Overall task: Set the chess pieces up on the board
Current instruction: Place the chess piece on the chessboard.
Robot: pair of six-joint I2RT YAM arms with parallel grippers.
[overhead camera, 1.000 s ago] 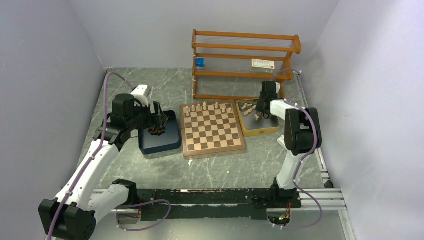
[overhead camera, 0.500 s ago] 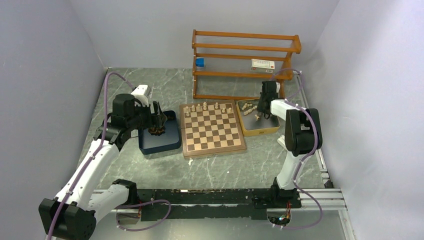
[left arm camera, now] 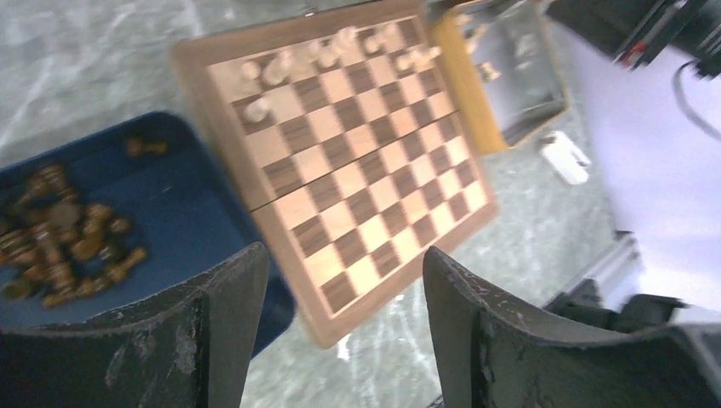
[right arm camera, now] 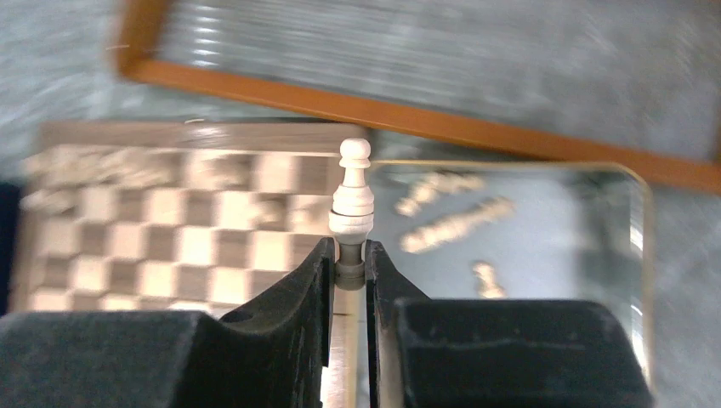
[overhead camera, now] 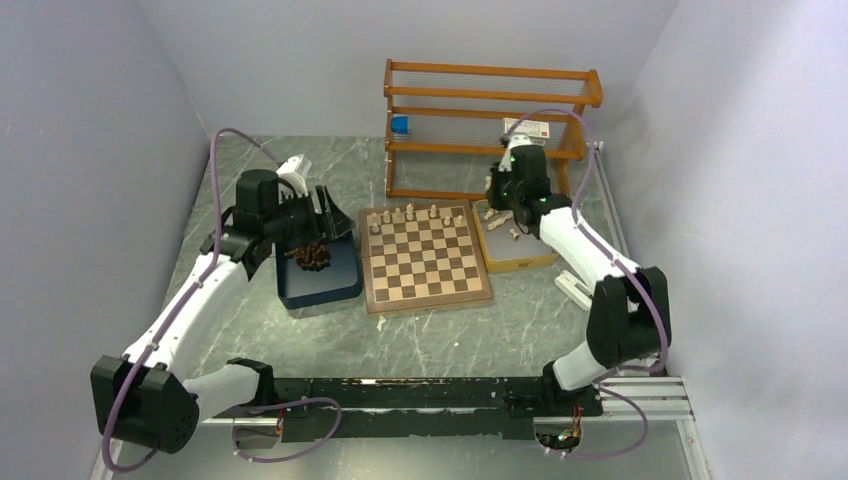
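The board (overhead camera: 425,260) lies mid-table with several cream pieces (overhead camera: 410,213) on its far row. My right gripper (overhead camera: 497,197) is shut on an upright cream piece (right arm camera: 353,204), held above the gap between the board (right arm camera: 170,221) and the tan tray (right arm camera: 553,246). More cream pieces (right arm camera: 446,225) lie in that tray. My left gripper (overhead camera: 328,212) is open and empty, raised over the blue tray (overhead camera: 320,285), where dark pieces (overhead camera: 310,255) are heaped. The left wrist view shows the board (left arm camera: 357,161), the dark pieces (left arm camera: 59,246) and my fingers (left arm camera: 229,323) wide apart.
A wooden rack (overhead camera: 490,130) stands behind the board and tan tray (overhead camera: 520,255). A small white object (overhead camera: 573,290) lies on the table right of the board. Grey walls close in on both sides.
My right gripper has risen out of the tan tray with a cream piece and swung back-left. My left gripper has shifted a little above the dark pieces in the blue tray, empty.
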